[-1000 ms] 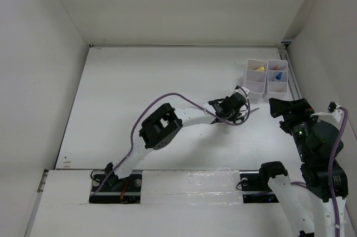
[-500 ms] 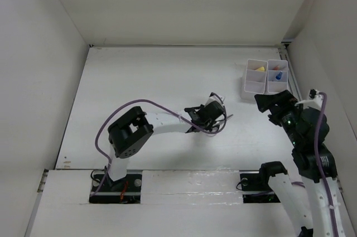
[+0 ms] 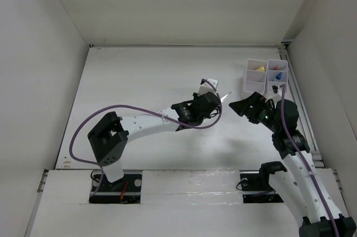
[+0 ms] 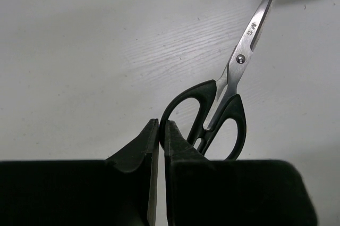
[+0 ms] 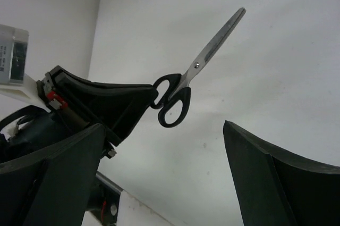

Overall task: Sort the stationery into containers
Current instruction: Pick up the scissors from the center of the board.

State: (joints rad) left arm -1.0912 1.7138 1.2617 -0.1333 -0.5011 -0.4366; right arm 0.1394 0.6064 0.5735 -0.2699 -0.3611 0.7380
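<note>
Pinching one black handle loop of the scissors [image 4: 240, 59], the left gripper [image 4: 161, 129] has its fingers pressed nearly flat together, with only a thin slit between them where the loop's rim passes through. The blades are shut and stick out past the gripper, up and to the right in the left wrist view, where the tip reaches the corner of a bin. In the top view the left arm [image 3: 139, 124] stretches from its base across the table [image 3: 139, 75] to about the middle, and the blades point toward the right arm and the bins. The right gripper [image 3: 244, 105] sits near the blade tip but apart from it, its jaws spread wide and holding nothing. In its own wrist view the scissors show in the gap between its two fingers [image 5: 58, 173], handles nearest and blades slanting away up and to the right. The scissors are held clear of the table. Two bins stand side by side at the far right of the table, just behind the right gripper. The left bin [image 3: 254, 85] has a yellow item [image 3: 260, 68] in its far compartment. The right bin [image 3: 273, 85] holds a blue-capped bottle [image 3: 277, 75], with an orange piece [image 3: 275, 68] just behind it.
</note>
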